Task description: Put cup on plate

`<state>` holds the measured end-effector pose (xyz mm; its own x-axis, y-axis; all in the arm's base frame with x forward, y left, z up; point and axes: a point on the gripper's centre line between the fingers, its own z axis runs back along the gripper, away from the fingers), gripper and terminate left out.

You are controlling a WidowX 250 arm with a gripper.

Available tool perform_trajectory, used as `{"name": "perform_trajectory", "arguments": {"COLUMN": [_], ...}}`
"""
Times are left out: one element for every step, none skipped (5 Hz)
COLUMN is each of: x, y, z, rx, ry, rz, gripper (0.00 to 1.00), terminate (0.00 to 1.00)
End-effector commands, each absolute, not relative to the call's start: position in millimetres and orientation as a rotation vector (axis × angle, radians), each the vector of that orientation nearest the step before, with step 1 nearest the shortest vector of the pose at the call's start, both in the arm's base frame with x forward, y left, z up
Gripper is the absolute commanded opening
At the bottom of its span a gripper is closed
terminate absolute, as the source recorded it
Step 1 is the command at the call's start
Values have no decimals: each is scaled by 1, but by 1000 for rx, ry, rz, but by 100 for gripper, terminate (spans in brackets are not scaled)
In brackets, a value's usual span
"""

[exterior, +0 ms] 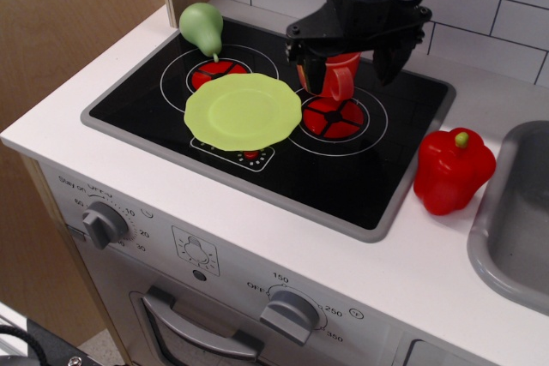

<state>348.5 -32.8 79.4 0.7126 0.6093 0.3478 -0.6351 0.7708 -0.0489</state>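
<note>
On a toy kitchen stove (257,165), a black robot gripper (346,70) hangs over the back of the hob with its two fingers spread wide, one finger (304,75) in front of the left part of a glossy red-orange cup (336,77) and the other well out to the right. The jaws are released and grip nothing; whether the left finger touches the cup's wall cannot be told from this angle.

From the left: a green pear (202,27) stands at the back left corner of the black cooktop. Just in front of it, a lime-green plate (243,110) with a scalloped rim lies flat, covering part of the left burner and the printed control panel; nothing rests on it. To the plate's right, near it but apart, the cup stands upright at the rear edge of the right burner (337,118), its loop handle facing the camera; its rim and inside are hidden by the gripper. Further right, on the white counter (429,263), a red bell pepper (453,171) with a green stem stands beside the grey sink (515,229), of which only the left edge shows.
</note>
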Motion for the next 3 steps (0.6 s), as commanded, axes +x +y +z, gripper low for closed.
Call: {"name": "perform_trajectory", "arguments": {"x": [362, 365, 366], "y": [-36, -37, -36], "z": [84, 79, 76], "rx": [12, 8, 20], "ry": [-371, -359, -358], "rz": [651, 645, 652], "gripper": [100, 100, 100], "terminate": [0, 0, 0]}}
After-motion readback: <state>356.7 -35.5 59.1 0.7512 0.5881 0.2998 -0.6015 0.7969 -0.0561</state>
